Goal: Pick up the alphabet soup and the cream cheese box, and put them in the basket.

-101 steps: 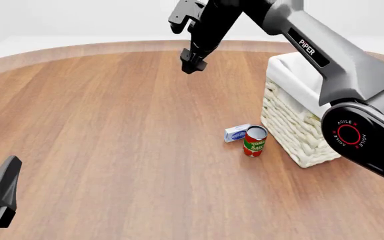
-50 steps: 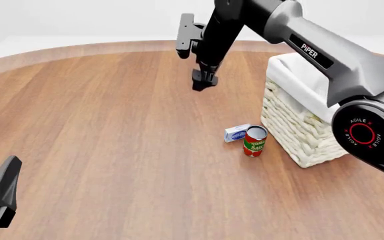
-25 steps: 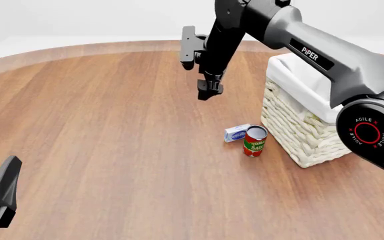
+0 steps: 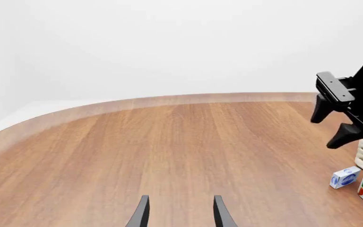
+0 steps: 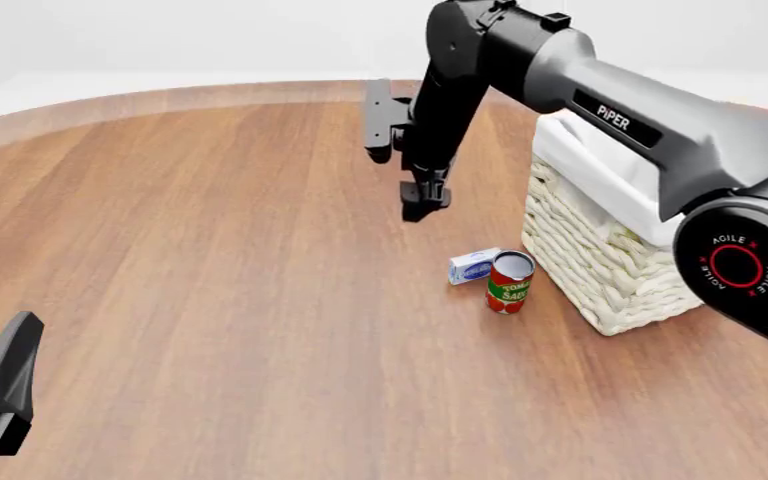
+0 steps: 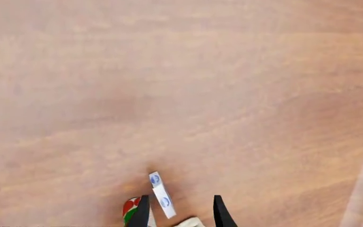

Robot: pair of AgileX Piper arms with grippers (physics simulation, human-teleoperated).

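The right hand (image 5: 419, 205) hangs in the air at the upper middle of the front view, fingers apart and empty. Below it, the cream cheese box (image 5: 474, 265) lies on the surface (image 5: 197, 250), touching a red can (image 5: 510, 282). The basket (image 5: 604, 225) sits at the right. The left hand (image 4: 180, 215) is spread apart, empty.

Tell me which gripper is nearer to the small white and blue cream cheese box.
Right. The right gripper hangs above the table behind the cream cheese box; the left gripper sits far off, near the table's front left.
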